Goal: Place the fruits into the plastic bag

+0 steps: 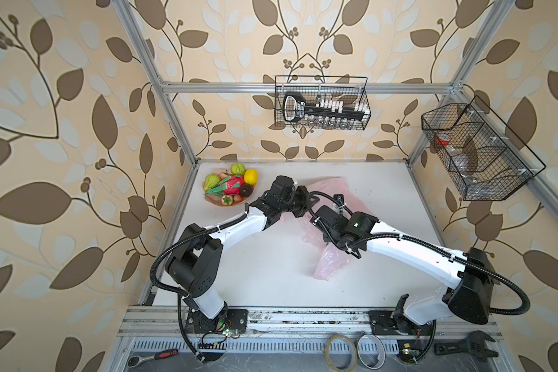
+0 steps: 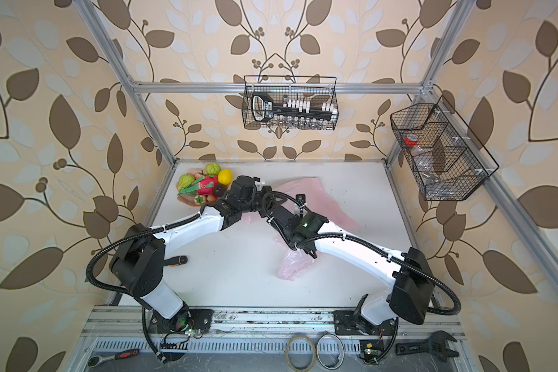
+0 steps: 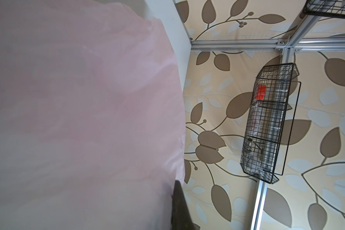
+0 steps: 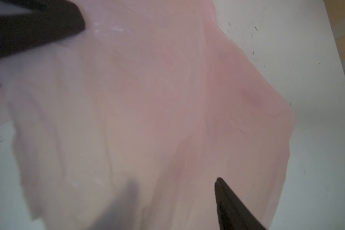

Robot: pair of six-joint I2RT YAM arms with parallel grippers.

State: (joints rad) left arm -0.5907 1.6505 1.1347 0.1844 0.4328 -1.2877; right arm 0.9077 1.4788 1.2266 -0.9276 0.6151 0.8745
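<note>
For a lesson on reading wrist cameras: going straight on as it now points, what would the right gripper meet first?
Almost certainly the thin, crinkly, translucent pale-pink plastic bag, which fills the right wrist view ahead of the right gripper; the white table seems to lie beneath it, though depth is unclear.

White desk, flat, with small dark specks on top. Peach-pink dish sits in far left corner, fruits piled in it. Thin pink plastic bag lies crumpled from middle toward right and back, also seen in other top view. Orange-and-black handle lies near left edge, rest hidden under arm.
</note>
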